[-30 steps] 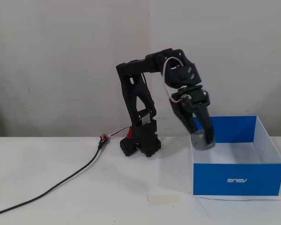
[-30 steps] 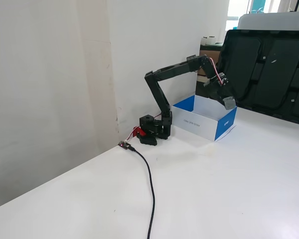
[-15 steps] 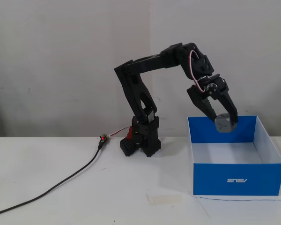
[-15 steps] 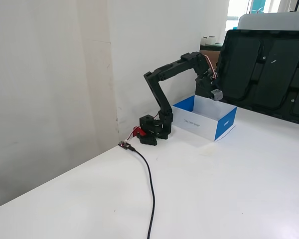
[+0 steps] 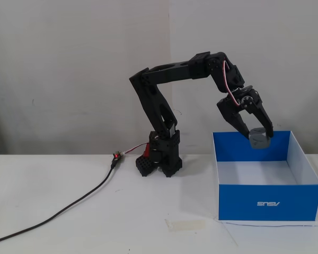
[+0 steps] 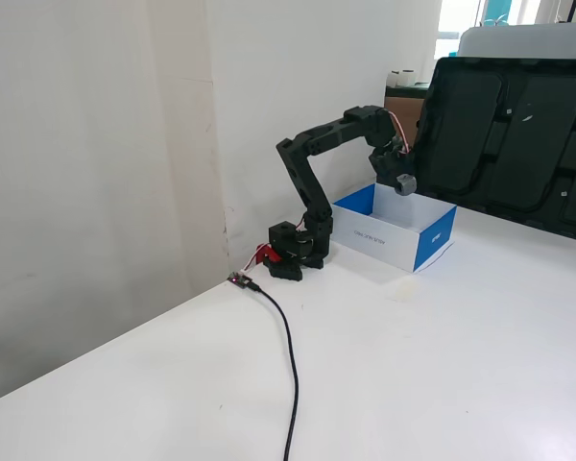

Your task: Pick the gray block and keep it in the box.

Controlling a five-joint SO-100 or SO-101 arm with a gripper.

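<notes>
Black two-finger claw [image 5: 258, 135] clamped on the small gray cube block [image 5: 258, 140], held clear above the middle of the large blue cardboard box [image 5: 270, 202], probably so a release drops it inside. Block likely not touching the white floor, though depth reads poorly. Box set right of the arm base on the white worktop [image 5: 69, 233], within reach.

The arm [image 5: 164, 100] is matte black plastic throughout, built of angular, ribbed links. A red-and-white wire loops beside the gripper [image 5: 258, 136], whose two fingers taper to points. A red part [image 5: 146, 151] sits at the arm's blocky base [image 5: 160, 161].
</notes>
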